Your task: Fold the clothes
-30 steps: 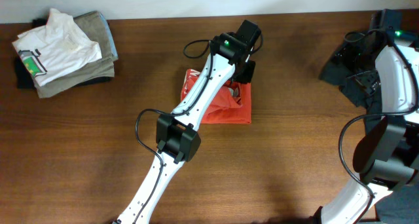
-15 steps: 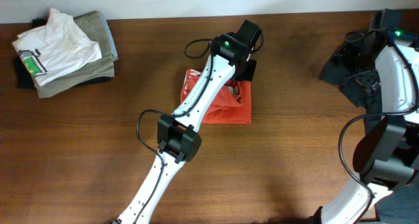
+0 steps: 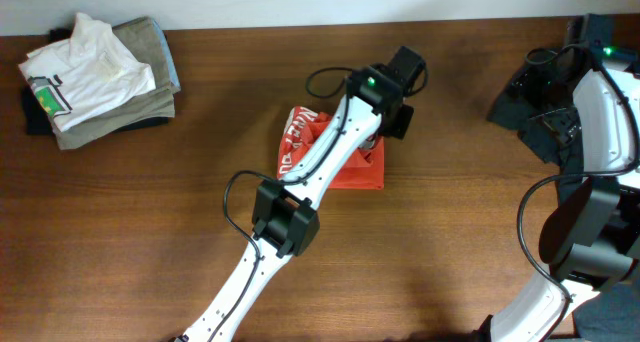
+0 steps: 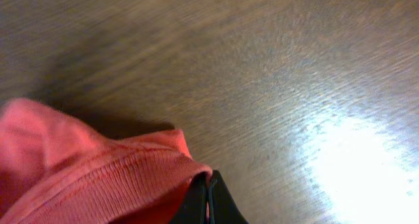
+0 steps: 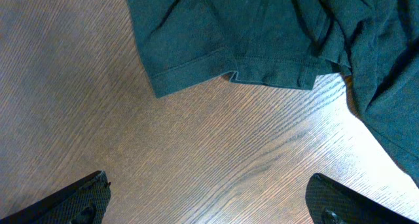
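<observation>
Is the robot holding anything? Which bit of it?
The left gripper is pinching the orange-red T-shirt by a stitched edge. The right gripper is open and holds nothing.

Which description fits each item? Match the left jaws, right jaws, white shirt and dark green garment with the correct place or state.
Column one:
1 left jaws
2 right jaws
3 white shirt
4 dark green garment

Column two:
A atop the folded pile
B wide open
C shut on the orange-red T-shirt
D spread on the table, right side

Pairs: 1-C, 2-B, 3-A, 4-D
</observation>
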Controlling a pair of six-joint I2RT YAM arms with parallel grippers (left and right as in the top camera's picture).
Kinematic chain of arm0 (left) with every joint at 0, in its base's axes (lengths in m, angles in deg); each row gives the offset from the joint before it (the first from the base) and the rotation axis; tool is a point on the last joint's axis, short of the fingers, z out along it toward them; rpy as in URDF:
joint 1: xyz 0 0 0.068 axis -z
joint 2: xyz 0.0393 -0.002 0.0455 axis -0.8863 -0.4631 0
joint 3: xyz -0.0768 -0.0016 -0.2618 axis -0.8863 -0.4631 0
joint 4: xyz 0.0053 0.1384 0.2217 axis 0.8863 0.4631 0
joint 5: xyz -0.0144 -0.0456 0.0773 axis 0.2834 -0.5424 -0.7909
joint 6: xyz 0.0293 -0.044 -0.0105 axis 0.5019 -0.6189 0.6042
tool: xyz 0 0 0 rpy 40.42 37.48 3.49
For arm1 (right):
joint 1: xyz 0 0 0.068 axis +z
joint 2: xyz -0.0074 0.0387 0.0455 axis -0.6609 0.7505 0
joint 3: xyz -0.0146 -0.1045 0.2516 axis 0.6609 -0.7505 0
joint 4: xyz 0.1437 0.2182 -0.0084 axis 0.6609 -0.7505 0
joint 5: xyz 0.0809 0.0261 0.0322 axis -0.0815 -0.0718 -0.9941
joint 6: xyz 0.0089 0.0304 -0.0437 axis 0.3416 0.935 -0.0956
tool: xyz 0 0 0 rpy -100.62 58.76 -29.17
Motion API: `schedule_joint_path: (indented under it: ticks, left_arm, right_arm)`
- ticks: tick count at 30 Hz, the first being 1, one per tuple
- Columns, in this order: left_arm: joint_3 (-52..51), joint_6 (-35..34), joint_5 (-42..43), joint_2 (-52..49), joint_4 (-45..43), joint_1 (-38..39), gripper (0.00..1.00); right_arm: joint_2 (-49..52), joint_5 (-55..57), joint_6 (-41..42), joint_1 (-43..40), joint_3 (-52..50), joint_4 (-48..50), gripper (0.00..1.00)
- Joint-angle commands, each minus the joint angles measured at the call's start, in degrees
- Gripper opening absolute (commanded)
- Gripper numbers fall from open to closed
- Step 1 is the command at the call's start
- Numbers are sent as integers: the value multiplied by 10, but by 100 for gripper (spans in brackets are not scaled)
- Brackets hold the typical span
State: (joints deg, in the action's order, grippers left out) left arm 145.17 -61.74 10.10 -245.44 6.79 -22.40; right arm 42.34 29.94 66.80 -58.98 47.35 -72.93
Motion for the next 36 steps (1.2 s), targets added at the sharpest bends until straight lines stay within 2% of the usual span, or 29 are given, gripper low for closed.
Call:
schedule_joint_path:
  ticks: [1,3,4,5,6,8,9,11,18,25,26,28,33,36]
  left_arm:
    - [-45,9,-8,2,-19,1,17]
    - [-50,9,-9,2,-20,1,28]
    - [-49,9,-9,3,-20,1,37]
    - [-47,9,-11,5,-19,1,61]
    - [-41,9,-15,9,-16,1,76]
    - [-28,10,-26,24,-9,1,92]
    - [-16,13,-30,39,-5,1,95]
    - [7,27,-30,79,0,1,99]
    - [19,27,-30,190,49,-2,99]
    - [14,30,-52,216,229,-46,99]
    - [-1,57,-9,216,229,-50,99]
    - [-14,57,32,211,229,-56,99]
    - [-104,57,28,211,225,-56,99]
    - [-180,57,26,211,179,-49,99]
  right_arm:
    - [-2,7,5,-1,4,-2,99]
    - [-2,7,5,-1,4,-2,99]
    - [-2,7,5,-1,4,-2,99]
    - [-2,7,5,-1,4,-2,99]
    - [-2,7,5,-1,4,-2,99]
    - [-2,7,5,-1,4,-2,99]
    - [-2,7,5,-1,4,-2,99]
    - [-2,7,5,-1,4,-2,99]
    - [-2,7,5,-1,4,-2,99]
    - [-2,7,5,-1,4,-2,99]
    - [-2,7,5,-1,4,-2,99]
    - [-2,7,5,-1,4,-2,99]
    - [-2,7,5,-1,4,-2,99]
    - [-2,7,5,-1,4,-2,99]
